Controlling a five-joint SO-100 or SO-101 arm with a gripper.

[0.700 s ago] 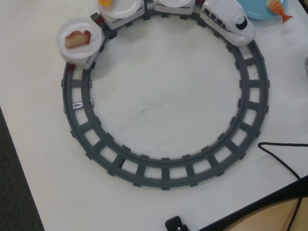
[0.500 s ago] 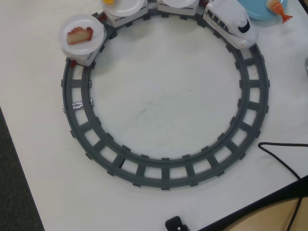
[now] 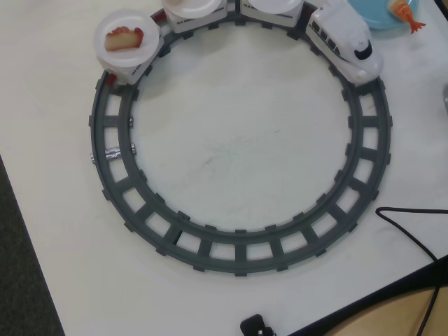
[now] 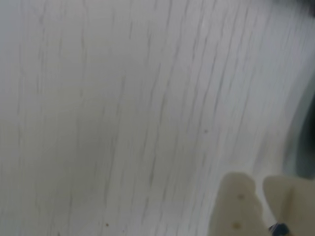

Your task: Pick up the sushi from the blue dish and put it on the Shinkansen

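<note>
Overhead view, upper left: a red-and-white piece [image 3: 123, 38] is carried on a white plate [image 3: 130, 51] of the rear car, on the grey track [image 3: 238, 255]. Top centre-right: the Shinkansen [image 3: 346, 43] nose car is seen on the track. Upper right corner: the sushi [image 3: 404, 12] lies on the blue dish [image 3: 371, 15], partly cropped. Wrist view, lower right: gripper [image 4: 261, 201] fingers are blurred over the white table [image 4: 123, 108]; nothing is seen between them, but open or closed can't be told.

i'm over a white table [image 3: 238, 140] with faint wood grain, evenly lit and scuffed near its middle. dark grey floor [image 3: 17, 280] runs along its left edge in the overhead view. a black cable [image 3: 413, 238] curls over the lower right corner, above tan flooring [image 3: 413, 315].
</note>
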